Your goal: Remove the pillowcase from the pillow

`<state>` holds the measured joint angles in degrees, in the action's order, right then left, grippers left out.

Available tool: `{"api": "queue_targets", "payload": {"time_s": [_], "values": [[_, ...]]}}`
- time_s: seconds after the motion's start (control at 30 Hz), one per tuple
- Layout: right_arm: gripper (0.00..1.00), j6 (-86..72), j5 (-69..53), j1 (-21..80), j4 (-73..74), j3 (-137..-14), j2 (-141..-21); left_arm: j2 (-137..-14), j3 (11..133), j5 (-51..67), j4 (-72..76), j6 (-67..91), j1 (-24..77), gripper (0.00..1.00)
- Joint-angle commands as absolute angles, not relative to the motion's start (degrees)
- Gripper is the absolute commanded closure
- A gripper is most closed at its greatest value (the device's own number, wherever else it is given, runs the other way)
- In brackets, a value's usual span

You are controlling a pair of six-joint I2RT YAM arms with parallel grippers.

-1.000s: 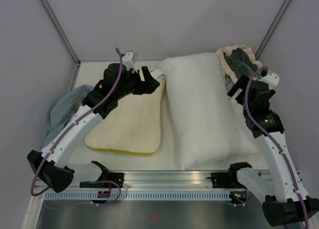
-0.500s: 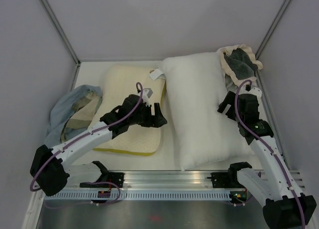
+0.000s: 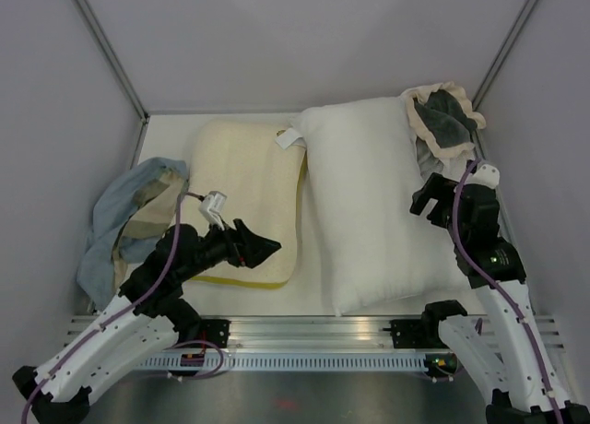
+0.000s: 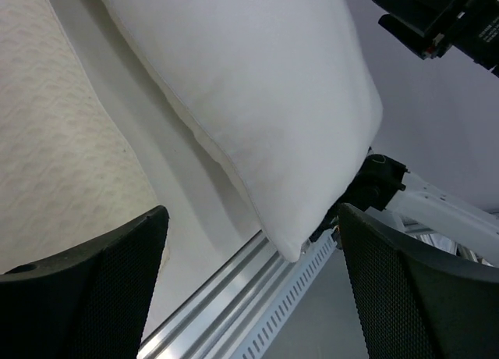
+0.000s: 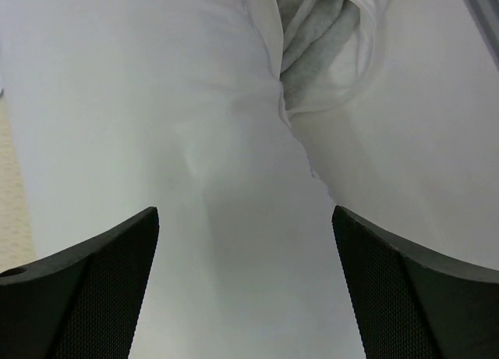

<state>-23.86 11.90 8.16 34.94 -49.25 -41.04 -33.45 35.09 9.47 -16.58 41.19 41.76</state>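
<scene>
A: What has changed over the last second?

B: The left gripper (image 3: 259,247) has pulled back from the far side of the table to the near edge of the cream-yellow pillow (image 3: 244,180), and the right gripper (image 3: 423,199) has backed away from the pillowcase (image 3: 444,118). Both claws are spread apart with nothing between the fingers.

A: And the task's things?

B: They haven't moved. The pillowcase sits bunched in the far right corner, grey plush and cream frill showing, touching the far right corner of the pillow (image 3: 364,203). The pillow lies bare and white along the table's right half. I'd judge the case is off and the arms are retreating.

A: Anything unclear?

B: Yes, whether a fold of the case is still caught under that pillow corner. The right wrist view shows grey plush tucked against the pillow's edge, but the frame cuts it off, and the right arm covers the pillow's right side from above
</scene>
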Motion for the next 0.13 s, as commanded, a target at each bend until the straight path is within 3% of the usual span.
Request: {"api": "queue_targets", "payload": {"time_s": [0.0,0.1], "values": [[0.02,-23.12,8.89,8.88,36.21,-49.04,-37.01,-24.1,31.39,10.99,-19.75,46.49,41.84,0.06],[0.02,-24.34,5.73,8.88,35.34,-49.83,-33.59,-16.98,29.98,12.12,-21.62,46.76,41.75,0.04]]}}
